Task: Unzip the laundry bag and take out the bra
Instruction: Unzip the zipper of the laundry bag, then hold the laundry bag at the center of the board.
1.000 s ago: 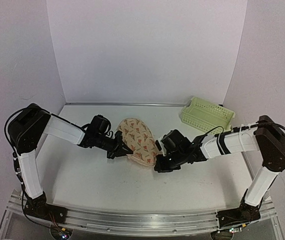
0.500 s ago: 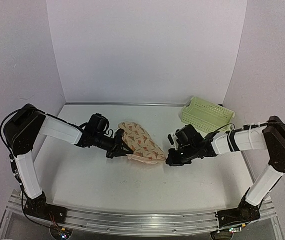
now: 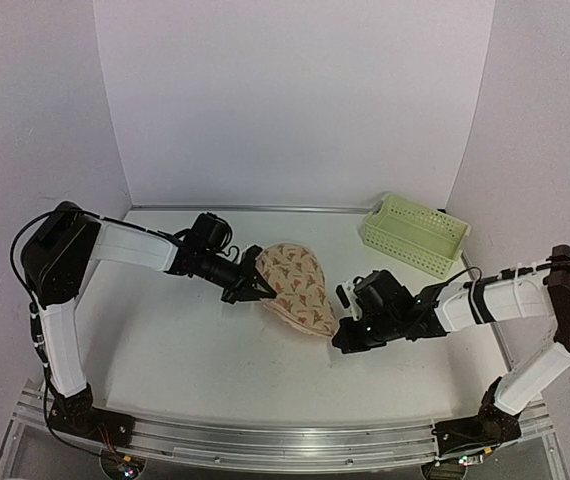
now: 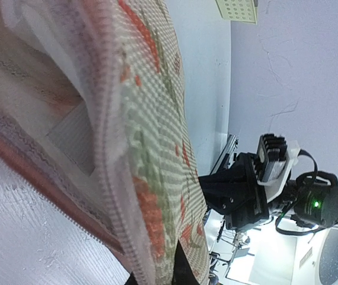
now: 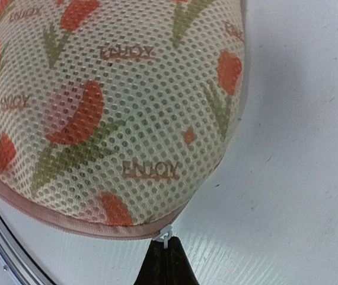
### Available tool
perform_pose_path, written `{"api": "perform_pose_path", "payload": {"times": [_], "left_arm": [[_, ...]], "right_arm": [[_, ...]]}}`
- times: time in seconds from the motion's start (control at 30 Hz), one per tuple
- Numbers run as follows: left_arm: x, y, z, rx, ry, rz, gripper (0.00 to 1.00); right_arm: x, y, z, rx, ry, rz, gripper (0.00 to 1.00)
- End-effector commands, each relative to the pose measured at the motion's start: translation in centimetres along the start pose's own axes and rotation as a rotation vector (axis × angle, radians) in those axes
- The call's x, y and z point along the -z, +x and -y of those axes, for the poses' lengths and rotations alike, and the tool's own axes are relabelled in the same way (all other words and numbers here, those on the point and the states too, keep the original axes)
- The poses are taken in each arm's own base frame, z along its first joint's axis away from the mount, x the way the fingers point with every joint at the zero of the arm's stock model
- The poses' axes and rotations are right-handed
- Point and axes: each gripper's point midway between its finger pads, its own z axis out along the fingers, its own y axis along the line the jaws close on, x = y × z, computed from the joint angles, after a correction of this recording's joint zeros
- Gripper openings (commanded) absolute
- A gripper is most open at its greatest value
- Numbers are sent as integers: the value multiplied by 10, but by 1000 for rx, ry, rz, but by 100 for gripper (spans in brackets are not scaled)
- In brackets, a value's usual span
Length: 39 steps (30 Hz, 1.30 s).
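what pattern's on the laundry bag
Beige mesh laundry bag: orange-red tulips, green stems, "ENJOY" lettering; best in right wrist view.

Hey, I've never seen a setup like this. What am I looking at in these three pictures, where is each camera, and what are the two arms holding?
These are two robot arms bolted at the near edge of a white table. The wide picture comes from a fixed camera above and behind them. The two close-ups come from a small camera on each wrist. The left arm has its jaws shut on one edge of a printed mesh laundry bag. The right arm pinches the small white zip pull at the bag's opposite end, which its wrist picture shows up close. A pale-green basket stands at the far right.
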Motion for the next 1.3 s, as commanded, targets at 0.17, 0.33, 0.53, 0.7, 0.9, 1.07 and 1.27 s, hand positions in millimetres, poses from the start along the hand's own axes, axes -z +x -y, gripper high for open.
{"api": "perform_pose_path", "payload": {"times": [0.17, 0.33, 0.53, 0.7, 0.9, 1.07, 1.27], "left_arm": [[-6, -50, 7, -109, -91, 26, 9], [5, -61, -8, -103, -152, 30, 31], [47, -74, -23, -62, -205, 114, 49], [72, -72, -13, -74, -220, 160, 58], [80, -47, -20, -33, -238, 154, 64], [76, -25, -26, 12, -207, 139, 70], [65, -11, -27, 74, -137, 151, 76]], "right_arm": [[3, 7, -20, -49, 19, 33, 0], [-5, -2, -27, -81, 24, 34, 0], [-19, -15, -42, -88, 2, 21, 0], [-31, -35, -66, -74, -45, 19, 0], [-46, -53, -88, -40, -83, 5, 0], [-54, -65, -102, -18, -107, 3, 0], [-56, -68, -106, -9, -114, -1, 0]]}}
